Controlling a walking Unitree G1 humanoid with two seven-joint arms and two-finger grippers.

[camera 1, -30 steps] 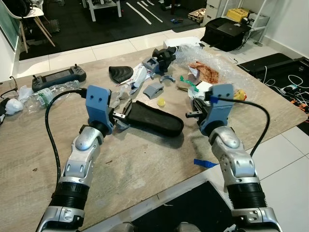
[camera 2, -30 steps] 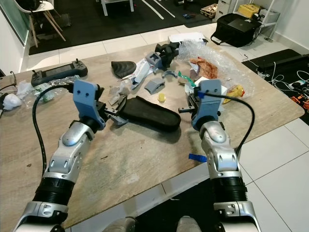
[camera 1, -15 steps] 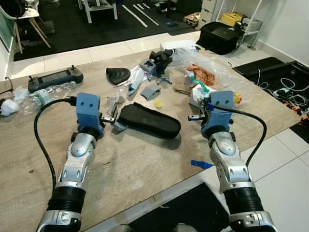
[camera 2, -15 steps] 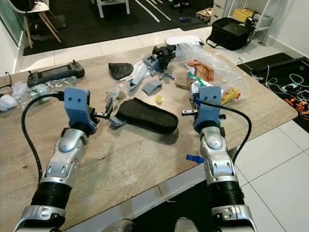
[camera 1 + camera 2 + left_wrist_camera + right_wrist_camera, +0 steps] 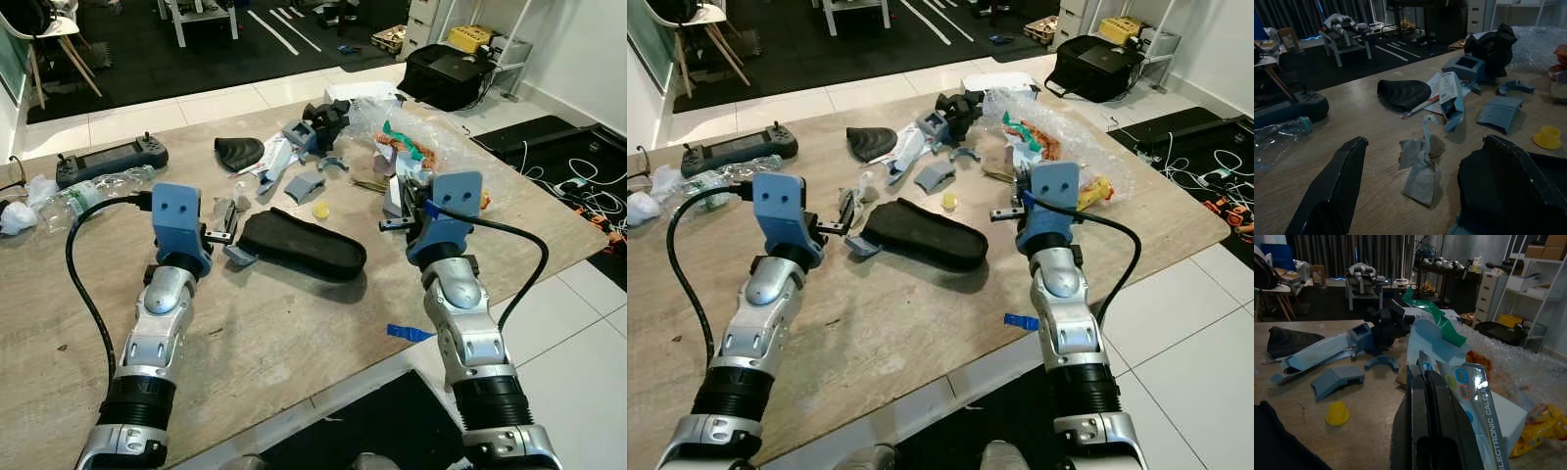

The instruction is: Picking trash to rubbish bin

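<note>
Trash is strewn over a wooden table (image 5: 294, 333). My right gripper (image 5: 394, 221) is shut on a white calculator packet (image 5: 1469, 391) with a green strip (image 5: 1432, 316), held just above the table by the bubble wrap (image 5: 451, 147). My left gripper (image 5: 223, 233) is open and low over the table, pointing at a crumpled grey scrap (image 5: 1420, 169) that lies between its fingers (image 5: 1342, 181). A long black insole (image 5: 299, 245) lies just right of that gripper. A yellow cap (image 5: 320, 210) and grey-blue plastic pieces (image 5: 304, 181) sit beyond.
A black controller (image 5: 108, 162) and a crushed plastic bottle (image 5: 93, 191) lie at the far left. A smaller black insole (image 5: 239, 152) is at the back. Blue tape (image 5: 409, 333) sticks at the near table edge. A black bag (image 5: 451, 73) and cables (image 5: 578, 186) are on the floor to the right.
My right gripper has risen slightly with the packet, so its green strip now stands higher. The view has stayed about the same. The left gripper has hardly moved.
</note>
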